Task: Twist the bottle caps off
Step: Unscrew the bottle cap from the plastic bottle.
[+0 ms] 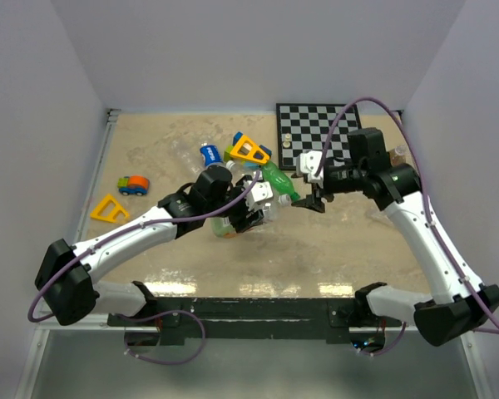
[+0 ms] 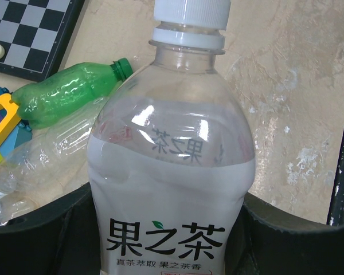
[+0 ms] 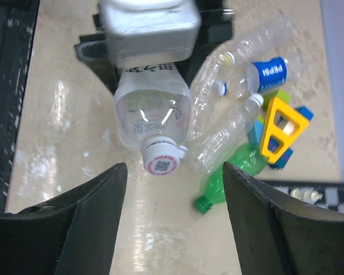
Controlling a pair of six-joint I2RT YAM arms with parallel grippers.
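Bottle (image 2: 172, 172) being gripped around its body by left pincer (image 1: 251, 208), right pincer (image 3: 175, 169) being held wide open and empty, white cap (image 3: 161, 160) just ahead of it, untouched

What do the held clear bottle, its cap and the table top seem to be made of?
Clear bottle: thin transparent plastic, glossy; print shows through the wall and light glints on it.
Cap: opaque white plastic, smooth, with faintly ribbed sides.
Table: beige marbled top with a sheen, perhaps laminate or stone; I cannot tell which.
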